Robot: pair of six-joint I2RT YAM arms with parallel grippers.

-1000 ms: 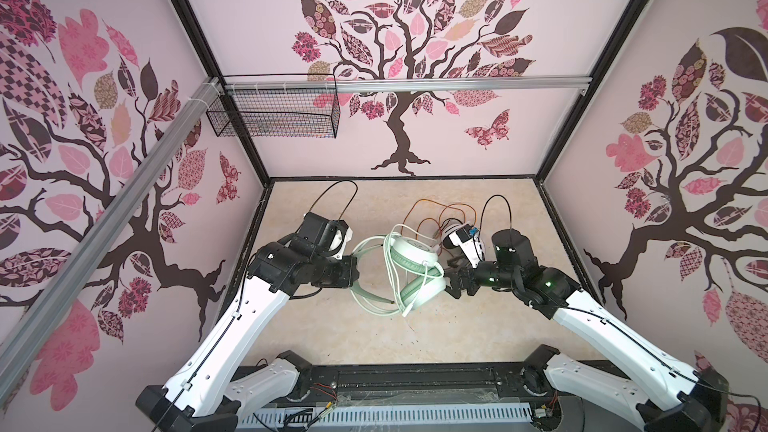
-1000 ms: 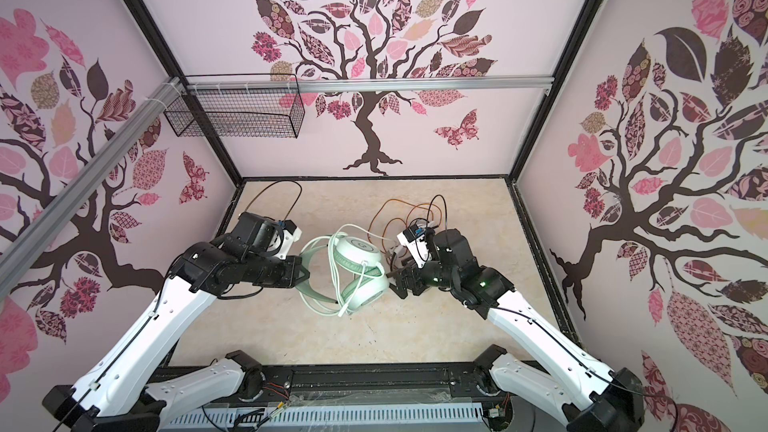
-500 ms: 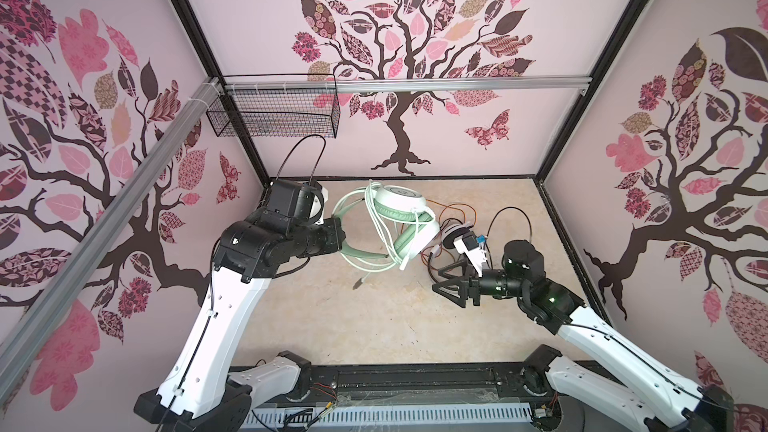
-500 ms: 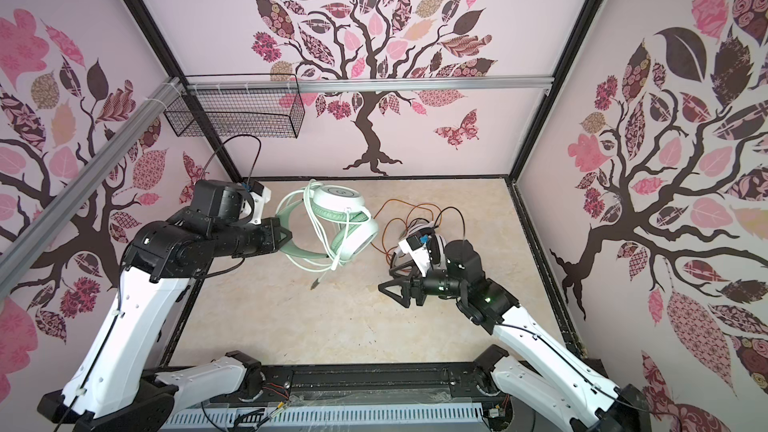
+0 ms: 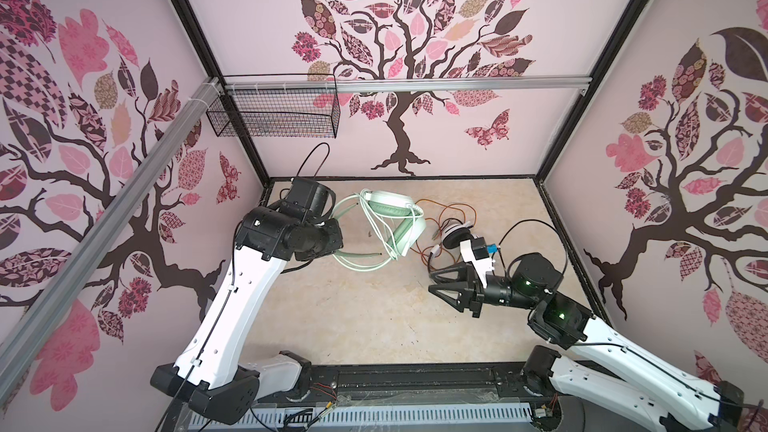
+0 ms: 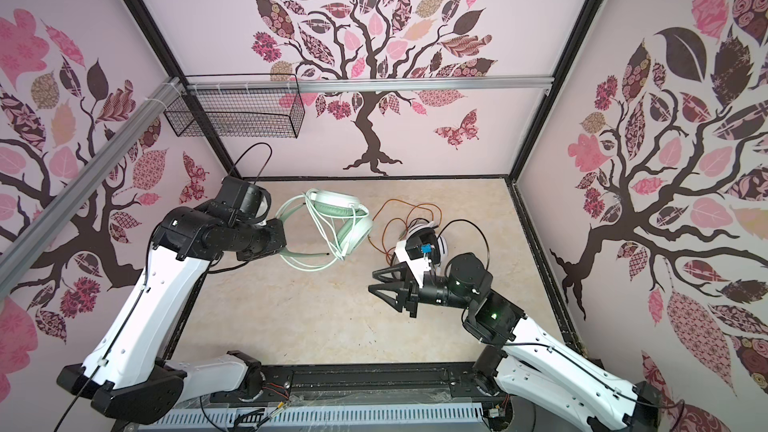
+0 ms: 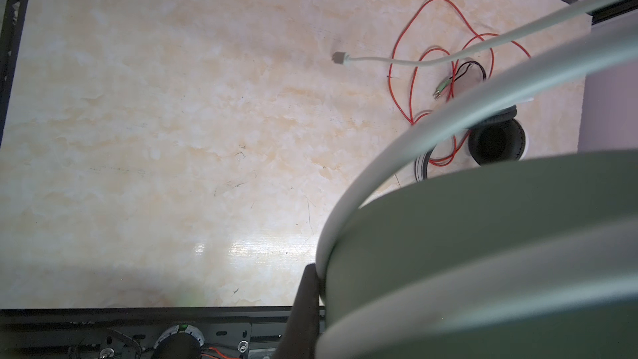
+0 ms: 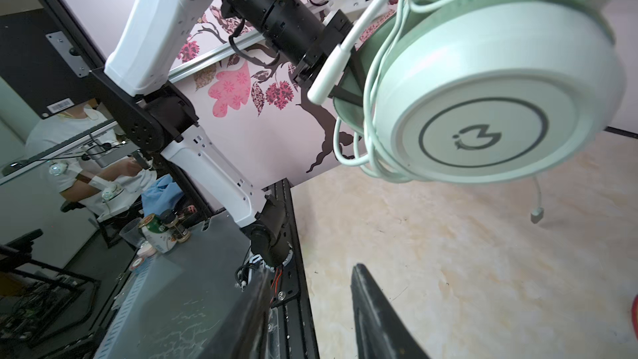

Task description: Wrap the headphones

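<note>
Up go the mint headphones (image 5: 392, 209), left gripper (image 5: 338, 245) clamped on the band; right gripper (image 5: 434, 282) has backed off, jaws narrower, empty. The white headphones (image 5: 454, 237) sit half hidden behind its wrist.

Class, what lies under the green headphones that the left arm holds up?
Only bare table, with the green headphones' plug dangling above it. In both top views the cups cover the patch directly below.

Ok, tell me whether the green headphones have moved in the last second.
Yes. The green headphones, held by the left gripper, have gone farther back, nearer the painted tree trunk on the back wall.
</note>
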